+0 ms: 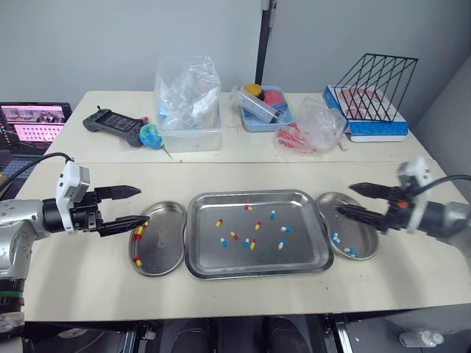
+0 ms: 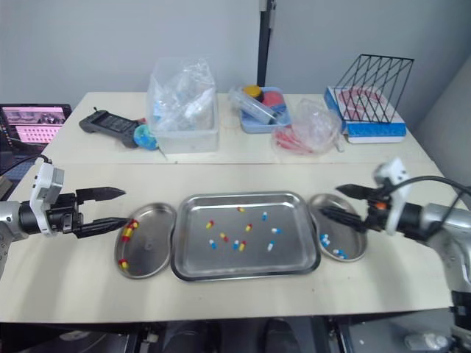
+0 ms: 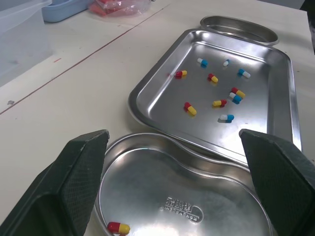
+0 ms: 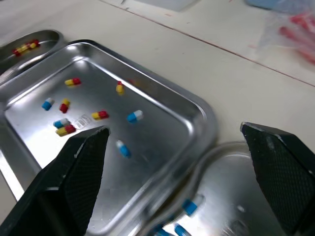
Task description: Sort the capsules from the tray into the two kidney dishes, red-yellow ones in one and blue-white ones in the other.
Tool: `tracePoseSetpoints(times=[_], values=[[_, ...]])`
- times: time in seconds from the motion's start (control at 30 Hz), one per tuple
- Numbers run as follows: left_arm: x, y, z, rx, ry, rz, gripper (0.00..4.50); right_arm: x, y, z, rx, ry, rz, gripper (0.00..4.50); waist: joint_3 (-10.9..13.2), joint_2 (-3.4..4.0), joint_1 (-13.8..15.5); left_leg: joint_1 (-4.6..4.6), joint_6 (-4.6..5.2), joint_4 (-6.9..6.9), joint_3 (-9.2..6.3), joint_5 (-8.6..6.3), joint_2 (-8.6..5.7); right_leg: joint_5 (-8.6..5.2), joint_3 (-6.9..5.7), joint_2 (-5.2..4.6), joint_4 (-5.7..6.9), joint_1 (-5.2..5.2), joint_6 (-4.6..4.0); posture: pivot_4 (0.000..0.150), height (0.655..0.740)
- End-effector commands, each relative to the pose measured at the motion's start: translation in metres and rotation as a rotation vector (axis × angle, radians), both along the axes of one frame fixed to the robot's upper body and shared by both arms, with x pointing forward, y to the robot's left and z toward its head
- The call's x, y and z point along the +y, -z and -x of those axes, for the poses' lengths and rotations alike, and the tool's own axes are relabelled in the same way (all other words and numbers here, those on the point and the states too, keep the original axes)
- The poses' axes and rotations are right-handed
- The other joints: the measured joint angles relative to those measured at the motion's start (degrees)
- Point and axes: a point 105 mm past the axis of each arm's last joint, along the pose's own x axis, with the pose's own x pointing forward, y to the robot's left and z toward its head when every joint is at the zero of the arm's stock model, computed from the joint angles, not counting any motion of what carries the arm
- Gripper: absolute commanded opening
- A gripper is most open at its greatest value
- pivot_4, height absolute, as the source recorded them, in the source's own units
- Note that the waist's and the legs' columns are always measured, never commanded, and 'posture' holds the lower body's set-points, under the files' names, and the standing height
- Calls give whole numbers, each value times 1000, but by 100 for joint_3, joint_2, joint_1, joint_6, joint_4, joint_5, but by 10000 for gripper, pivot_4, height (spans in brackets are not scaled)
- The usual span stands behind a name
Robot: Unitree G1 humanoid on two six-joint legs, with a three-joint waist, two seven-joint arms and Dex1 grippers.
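Hovering open and empty, left end effector [image 1: 142, 204] was still and right end effector [image 1: 344, 198] in motion by kidney dishes [image 1: 165, 243] at the tray's [image 1: 257, 195] nine and three o'clock, presumably for short drops.

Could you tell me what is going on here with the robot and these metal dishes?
The robot is sorting capsules out of the rectangular steel tray in the middle of the table. A few red-yellow capsules lie in the steel kidney dish on its left, and a few blue-white capsules in the steel kidney dish on its right. About ten mixed capsules remain in the tray. The left gripper and the right gripper each hover open and empty at their own dish.
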Motion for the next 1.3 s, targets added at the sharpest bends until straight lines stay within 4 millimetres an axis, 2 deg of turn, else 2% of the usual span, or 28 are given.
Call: tracePoseSetpoints(times=[0.03,0.23,0.33,0.43,0.5,0.6,0.73,0.9,1.13,1.3], values=[[17,-7,7,-41,-34,-39,44834,42,-11,1,-51,-91,-5,45000,0,0,-10,-1,-1,0,0,-1,0,-1,1,1,1,-1,-1,1500,7400],[29,-6,22,-45,-75,-39,44834,116,-1,11,-36,-238,-19,45000,0,0,36,-33,-5,2,-2,-3,2,-3,-10,-4,5,-34,-5,1500,7400],[28,-9,27,-62,-74,-16,44834,134,-1,12,-50,-256,-33,45000,-1,-2,77,-59,-7,15,-4,-1,-3,-2,-16,-11,15,-57,-5,1500,7400],[27,-9,43,-35,-83,7,44834,181,19,9,-50,-279,4,45000,-4,-8,29,-72,-18,21,0,5,-3,2,-19,-12,20,-71,-8,1500,7400],[27,-12,49,-41,-85,17,44834,198,28,10,-33,-281,26,45000,-6,-11,-6,-72,-53,18,-2,26,-1,2,-27,-10,33,-78,-11,1500,7400],[27,-14,50,-37,-108,25,44834,201,34,8,-17,-252,30,45000,-4,-10,29,-73,-69,14,-4,36,4,-13,-49,-10,65,-91,-33,1500,7400],[21,-13,56,-14,-92,11,44834,209,44,18,6,-267,33,45000,-9,-18,34,-73,-70,18,-21,36,5,-14,-92,-17,66,-76,-36,1500,7400],[20,-19,56,11,-86,-10,45000,215,58,31,32,-283,60,30237,-9,-19,16,-73,-70,16,-32,37,10,-22,-103,-9,80,-82,-51,1500,7400],[15,-22,53,37,-57,-18,45000,216,70,35,33,-247,86,30237,-9,-19,20,-73,-79,14,-33,42,13,-27,-112,-6,83,-81,-57,1500,7400],[13,-21,50,41,-60,-21,45000,218,67,31,1,-186,62,30237,-9,-20,13,-73,-98,14,-35,53,13,-28,-115,-6,84,-80,-58,1500,7400]])
